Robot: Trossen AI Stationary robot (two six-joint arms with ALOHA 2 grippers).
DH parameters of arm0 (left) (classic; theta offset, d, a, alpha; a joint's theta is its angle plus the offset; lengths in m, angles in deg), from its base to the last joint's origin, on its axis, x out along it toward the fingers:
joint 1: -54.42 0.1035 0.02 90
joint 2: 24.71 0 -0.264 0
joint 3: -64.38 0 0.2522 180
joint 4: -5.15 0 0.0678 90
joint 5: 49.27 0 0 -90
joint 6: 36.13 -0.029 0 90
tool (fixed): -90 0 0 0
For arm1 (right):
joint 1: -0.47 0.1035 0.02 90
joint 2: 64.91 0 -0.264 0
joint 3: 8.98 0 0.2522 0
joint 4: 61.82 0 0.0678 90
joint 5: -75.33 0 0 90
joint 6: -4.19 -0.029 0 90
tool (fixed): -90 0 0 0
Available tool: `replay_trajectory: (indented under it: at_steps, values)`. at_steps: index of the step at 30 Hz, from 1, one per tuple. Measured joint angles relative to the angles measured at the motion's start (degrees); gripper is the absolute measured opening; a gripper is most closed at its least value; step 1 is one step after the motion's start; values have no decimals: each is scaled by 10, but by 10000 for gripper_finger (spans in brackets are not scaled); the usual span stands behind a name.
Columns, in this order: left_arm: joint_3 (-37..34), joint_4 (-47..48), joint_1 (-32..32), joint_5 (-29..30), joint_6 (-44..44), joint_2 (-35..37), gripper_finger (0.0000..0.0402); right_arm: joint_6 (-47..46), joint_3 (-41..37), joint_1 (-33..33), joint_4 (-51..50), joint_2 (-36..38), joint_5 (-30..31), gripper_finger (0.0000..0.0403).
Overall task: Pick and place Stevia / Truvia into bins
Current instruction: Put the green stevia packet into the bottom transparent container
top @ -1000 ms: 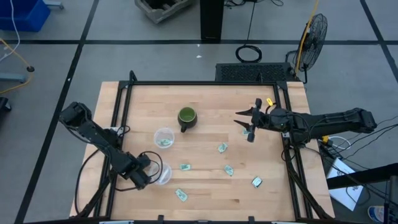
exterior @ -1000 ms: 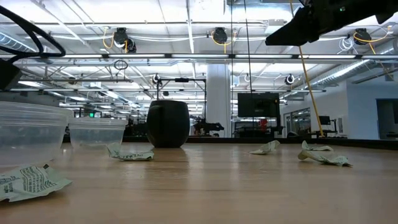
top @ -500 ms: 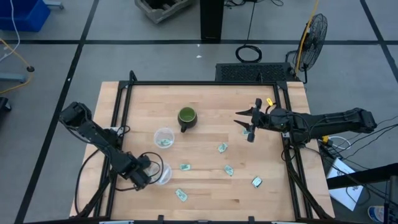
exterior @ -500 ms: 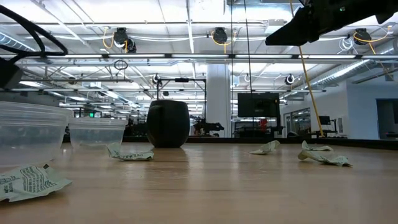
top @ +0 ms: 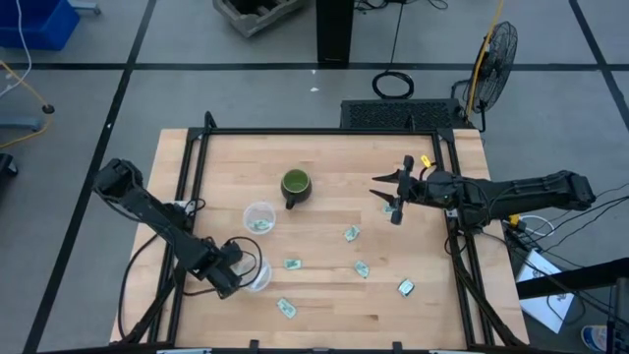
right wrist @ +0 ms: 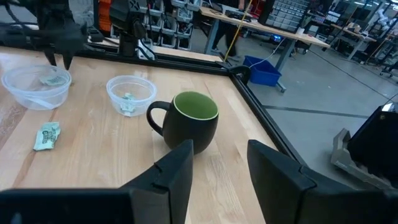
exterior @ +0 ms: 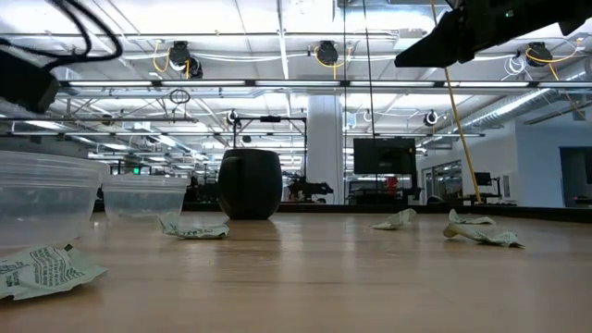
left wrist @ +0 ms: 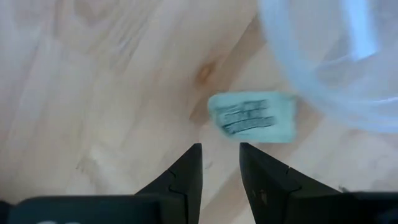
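Two clear cups serve as bins: one (top: pixel 259 216) holds a packet, the other (top: pixel 257 275) stands by my left gripper (top: pixel 228 280). That gripper points down, open, just left of the second cup's rim (left wrist: pixel 329 68). A pale green Stevia packet (left wrist: pixel 252 116) lies below its fingers at that rim. The right wrist view shows a packet (right wrist: pixel 53 78) inside the first cup. Several more packets lie flat on the wood (top: pixel 292 264) (top: pixel 351 233) (top: pixel 362 268). My right gripper (top: pixel 393 197) hovers open, high over the table's right side.
A black mug (top: pixel 295 185) stands upright behind the cups, straight ahead of my right gripper (right wrist: pixel 217 168). More packets lie near the front edge (top: pixel 286 308) (top: pixel 405 287). A black frame (top: pixel 197 147) runs along the table's edges.
My left gripper has risen a little beside the near cup, still open. The cups and packets have stayed where they were.
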Motion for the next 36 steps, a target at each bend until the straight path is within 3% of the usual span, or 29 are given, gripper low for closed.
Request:
replay_trajectory:
  at_steps: [13,27,36]
  values:
    - [3,-1,0,60,14,24,113,0,0,0,0,0,0,146]
    - [1,-1,-1,51,18,24,113,0,0,0,-1,-39,-1,146]
    - [-67,-77,-1,21,21,24,113,2,0,0,16,-61,-1,146]
